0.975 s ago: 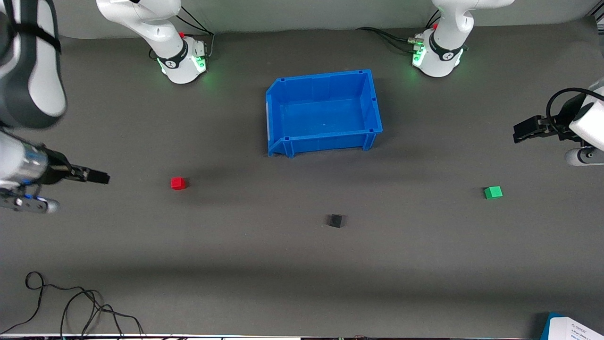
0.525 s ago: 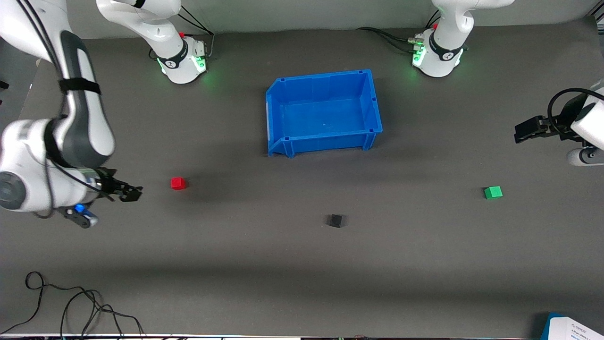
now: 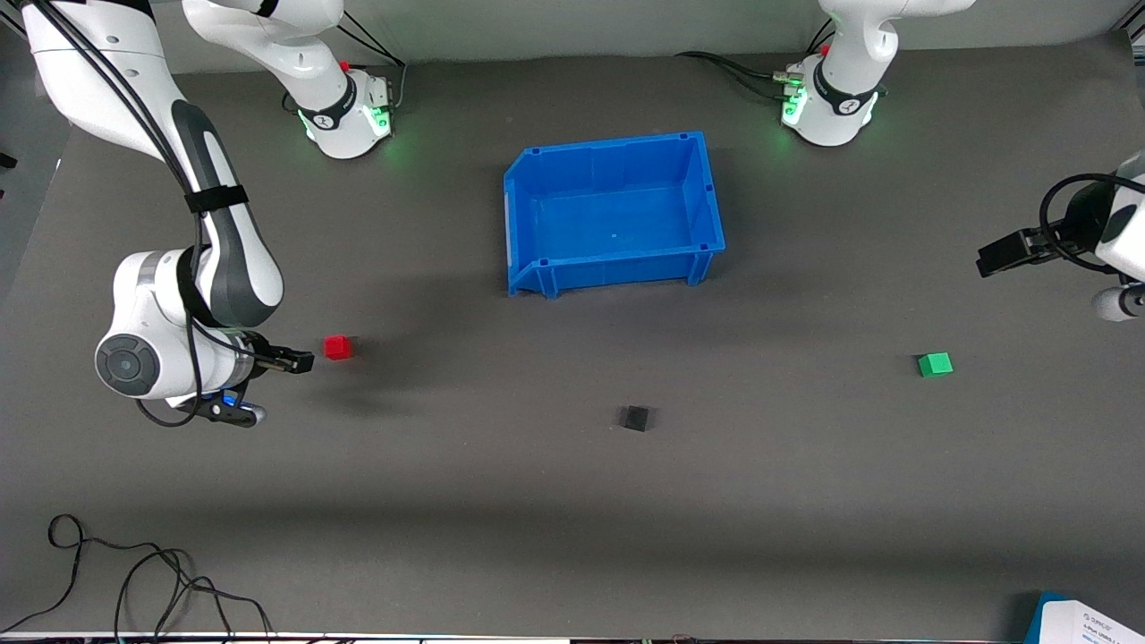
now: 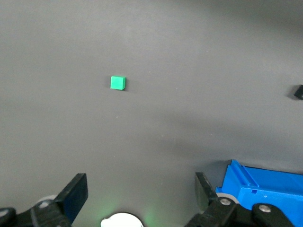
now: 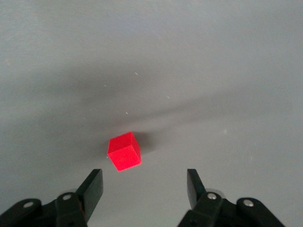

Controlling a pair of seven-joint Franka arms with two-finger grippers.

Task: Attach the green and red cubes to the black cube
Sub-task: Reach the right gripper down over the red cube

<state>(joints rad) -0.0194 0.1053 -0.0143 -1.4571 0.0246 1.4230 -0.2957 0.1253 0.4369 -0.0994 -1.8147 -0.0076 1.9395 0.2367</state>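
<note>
Grey matting (image 3: 555, 528) covers the whole table, with a loose black cable (image 3: 134, 581) coiled at its nearest edge toward the right arm's end. Next up the mat sits the tiny matte black cube (image 3: 636, 418), alone and untouched, near the middle. A little farther from the camera lie the small bright green cube (image 3: 935, 364), toward the left arm's end, and the small bright red cube (image 3: 337, 347), toward the right arm's end, each well apart from the black one. Within the last second the right gripper (image 3: 300, 361) has swept in from the table's edge and now hovers just beside the red cube, fingers spread wide with nothing between them; its wrist view shows the cube lying just ahead of the gap. A grasp of the red cube looks imminent. Farther off stands the open blue plastic bin (image 3: 707, 192), empty. The left gripper (image 3: 997, 258) waits over the mat above the green cube's end, fingers apart, barely shifted.
</note>
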